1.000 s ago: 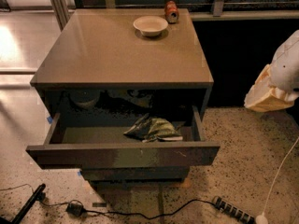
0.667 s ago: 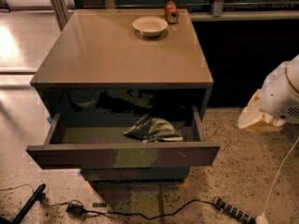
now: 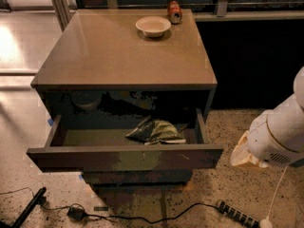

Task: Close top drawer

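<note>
Jaws aren't showing their state, can't tell; gripper point(image 3: 244, 155) is hanging right of the cabinet point(image 3: 123, 51), apart from it. Drawer point(image 3: 124, 158) is sticking out open, bag point(image 3: 156, 131) lying inside.

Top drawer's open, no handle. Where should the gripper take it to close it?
On the top drawer, probably the front panel's upper edge, mid-width, from above: the face is flat and handle-less, the cavity behind open. The gripper hangs to its right, clear of it.
</note>
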`<action>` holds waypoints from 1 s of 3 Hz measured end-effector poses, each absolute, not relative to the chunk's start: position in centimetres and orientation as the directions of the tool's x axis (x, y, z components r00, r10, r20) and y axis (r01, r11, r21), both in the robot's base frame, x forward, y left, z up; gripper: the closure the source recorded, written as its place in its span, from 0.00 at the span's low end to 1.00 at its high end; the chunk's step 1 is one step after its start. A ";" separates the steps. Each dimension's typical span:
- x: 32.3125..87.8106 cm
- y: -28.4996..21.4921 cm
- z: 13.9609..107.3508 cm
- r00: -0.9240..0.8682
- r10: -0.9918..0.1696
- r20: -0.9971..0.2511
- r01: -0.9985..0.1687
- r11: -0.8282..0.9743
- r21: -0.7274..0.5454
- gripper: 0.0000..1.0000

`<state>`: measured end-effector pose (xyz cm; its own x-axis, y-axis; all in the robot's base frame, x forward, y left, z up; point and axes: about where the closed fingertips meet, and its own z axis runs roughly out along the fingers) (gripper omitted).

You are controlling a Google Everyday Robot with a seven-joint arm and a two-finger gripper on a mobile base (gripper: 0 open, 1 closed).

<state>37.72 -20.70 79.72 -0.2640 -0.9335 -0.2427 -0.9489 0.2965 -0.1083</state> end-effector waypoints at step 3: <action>41.0 -18.7 76.6 -0.306 -0.903 -0.303 -0.933 0.347 -0.092 1.00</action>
<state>41.03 -18.73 76.64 -0.3058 -0.9026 -0.3029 -0.9333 0.3471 -0.0923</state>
